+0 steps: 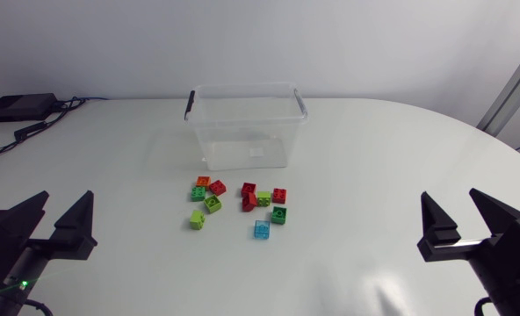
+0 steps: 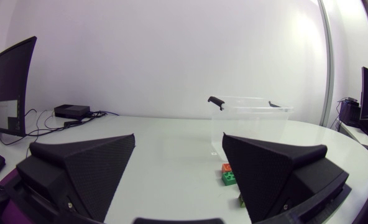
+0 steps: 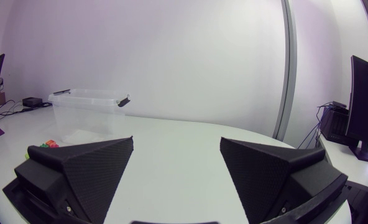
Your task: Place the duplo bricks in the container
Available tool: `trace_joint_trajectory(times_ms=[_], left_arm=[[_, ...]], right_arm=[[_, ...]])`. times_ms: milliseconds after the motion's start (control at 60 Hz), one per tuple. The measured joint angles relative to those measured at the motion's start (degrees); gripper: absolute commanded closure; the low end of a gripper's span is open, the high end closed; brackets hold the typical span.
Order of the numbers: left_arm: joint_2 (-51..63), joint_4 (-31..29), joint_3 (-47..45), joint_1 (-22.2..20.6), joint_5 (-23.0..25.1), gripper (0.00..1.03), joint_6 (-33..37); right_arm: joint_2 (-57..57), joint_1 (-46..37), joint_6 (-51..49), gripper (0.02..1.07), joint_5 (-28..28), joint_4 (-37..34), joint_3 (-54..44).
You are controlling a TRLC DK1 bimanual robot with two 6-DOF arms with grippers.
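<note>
A cluster of several duplo bricks, red, green, orange and lime, lies mid-table, with a lime one (image 1: 197,219) and a light blue one (image 1: 262,229) nearest the front. Behind them stands the clear plastic container (image 1: 246,125) with black handles, nothing visible inside it. My left gripper (image 1: 56,222) stands open at the left front, well apart from the bricks. My right gripper (image 1: 458,218) stands open at the right front, also empty. The left wrist view shows the container (image 2: 249,112) and an orange and green brick (image 2: 228,175) beside the right finger. The right wrist view shows the container (image 3: 87,109) far ahead.
A black box (image 1: 19,106) with cables sits at the table's back left corner. The white table (image 1: 374,167) stretches bare to the right of the bricks.
</note>
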Motion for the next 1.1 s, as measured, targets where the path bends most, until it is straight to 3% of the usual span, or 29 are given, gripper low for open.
trace_joint_trajectory(times_ms=[533, 700, 800, 917, 1100], left_arm=[[0.00, -0.02, 0.02, -0.09, -0.02, 0.07, -0.33], [0.46, -4.24, 2.38, -0.11, -0.04, 0.08, -3.26], [7.15, -6.69, 9.27, -0.90, -0.26, 0.08, -5.18], [18.64, -11.10, 20.02, -3.43, -0.26, 0.08, -7.21], [41.40, -27.47, 38.66, -8.46, -0.42, 0.07, -7.08]], right_arm=[[0.00, 0.33, 0.02, 0.07, 0.00, 0.00, 0.00], [0.00, 0.79, 0.00, 0.07, 0.00, 0.02, 0.00], [1.20, 0.79, 0.48, 0.07, 0.00, 0.04, 0.59], [10.32, 1.27, 1.42, 0.07, -0.02, 0.20, 5.62], [29.20, 2.32, 3.52, 0.07, -0.02, -2.01, 18.45]])
